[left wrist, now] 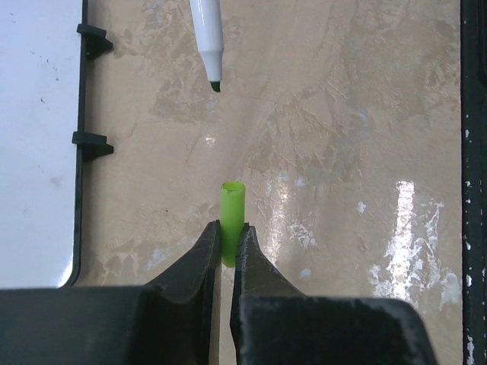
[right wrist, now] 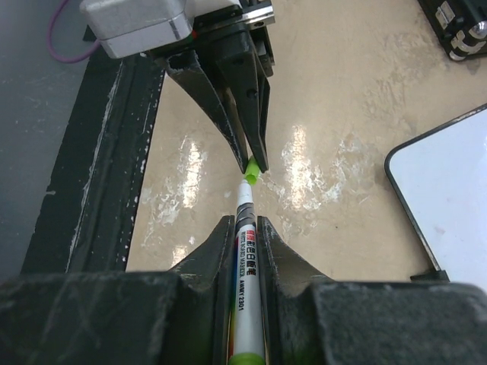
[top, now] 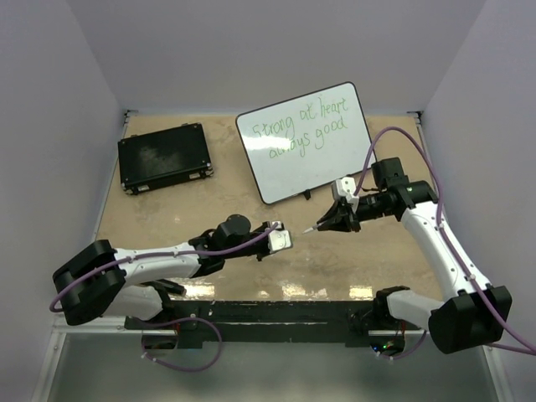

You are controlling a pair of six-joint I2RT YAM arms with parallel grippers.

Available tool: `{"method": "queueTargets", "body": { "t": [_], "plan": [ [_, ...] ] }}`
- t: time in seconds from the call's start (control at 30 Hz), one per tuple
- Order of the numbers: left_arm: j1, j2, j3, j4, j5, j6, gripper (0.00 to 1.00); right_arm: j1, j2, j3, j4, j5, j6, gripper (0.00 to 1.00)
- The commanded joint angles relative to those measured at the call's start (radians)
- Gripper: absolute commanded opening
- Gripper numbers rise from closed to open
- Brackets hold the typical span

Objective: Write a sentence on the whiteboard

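Your left claw (left wrist: pixel 228 228) is clenched on the green cap (left wrist: pixel 233 205). It grips the lower part, and the open mouth stands clear of the fingers, pointing forward. Your right claw (right wrist: pixel 245 224) is clenched on the marker (right wrist: pixel 247 304), with the barrel between the fingers and the bare writing tip projecting ahead.

The two claws face each other above the desk (top: pixel 234 197). In the right wrist view the tip looks close to the cap mouth. The left wrist view shows a gap between them, with the tip a little to the left of the cap's axis and the barrel slightly tilted. They are near but not touching, and not yet in line.

Beyond the claws, the whiteboard (top: pixel 327 172) lies flat at the back right of the desk, turned at an angle. The sentence (top: pixel 300 127) stands on it in green, two lines reading "Strong at heart always good". A black case (top: pixel 163 157) sits at the back left, well apart from the board.

Judgement: the writing looks complete, and the step in hand is recapping the marker. Your next move calls for correcting the sideways offset and tilt first, then pushing straight along the barrel's axis. If you push while they are off line, the tip may catch the cap's rim or the cap may twist in the left claw.
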Motion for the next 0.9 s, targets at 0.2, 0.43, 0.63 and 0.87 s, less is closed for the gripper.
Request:
{"method": "queueTargets", "body": {
  "t": [0.2, 0.43, 0.63, 0.87],
  "plan": [
    [-0.004, 0.007, 0.056, 0.112, -0.008, -0.017, 0.0, 0.039, -0.029, -0.041, 0.167, 0.065, 0.155, 0.0],
    [-0.004, 0.011, 0.054, 0.132, -0.005, -0.049, 0.0, 0.056, -0.029, -0.048, 0.206, 0.087, 0.2, 0.0],
    [-0.004, 0.014, 0.054, 0.142, -0.002, -0.063, 0.0, 0.065, -0.026, -0.053, 0.23, 0.102, 0.223, 0.0],
    [-0.004, 0.02, 0.053, 0.15, -0.003, -0.077, 0.0, 0.073, -0.024, -0.057, 0.241, 0.11, 0.234, 0.0]
  ]
}}
